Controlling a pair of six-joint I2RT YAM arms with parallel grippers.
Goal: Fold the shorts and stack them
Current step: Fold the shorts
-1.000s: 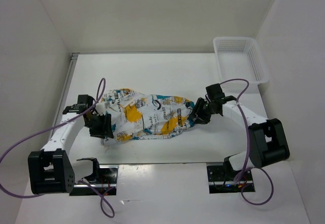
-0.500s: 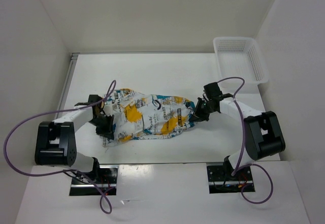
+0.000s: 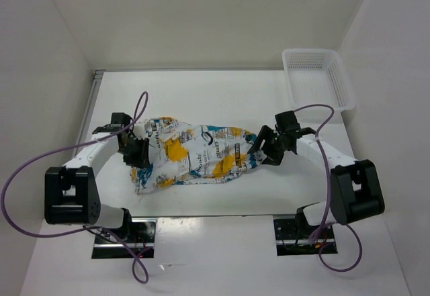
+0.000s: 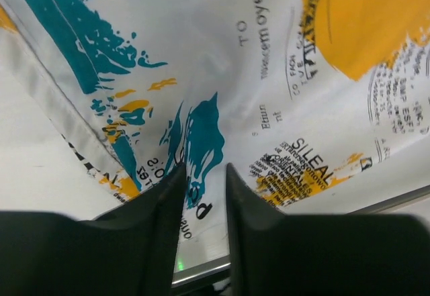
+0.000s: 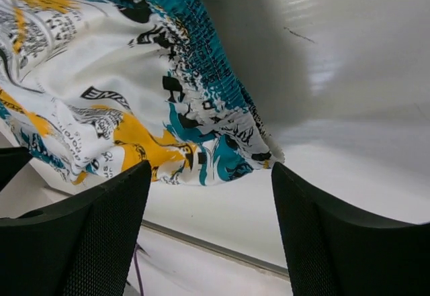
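Soft, crumpled white cloth shorts (image 3: 198, 152) printed teal and orange lie mid-frame on the smooth white bench (image 3: 222, 98). The left hand (image 3: 139, 161), narrowly parted, has shifted up-frame. The right hand (image 3: 260, 150) gapes, released, at their gathered waistband.

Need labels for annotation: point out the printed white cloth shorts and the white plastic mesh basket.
printed white cloth shorts (image 3: 201, 152), top external view, middle of the cloth.
white plastic mesh basket (image 3: 316, 74), top external view, bare floor.

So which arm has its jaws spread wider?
The right arm: its jaws stand wide apart by the shorts' elastic edge; on the left arm they leave only a narrow slit.
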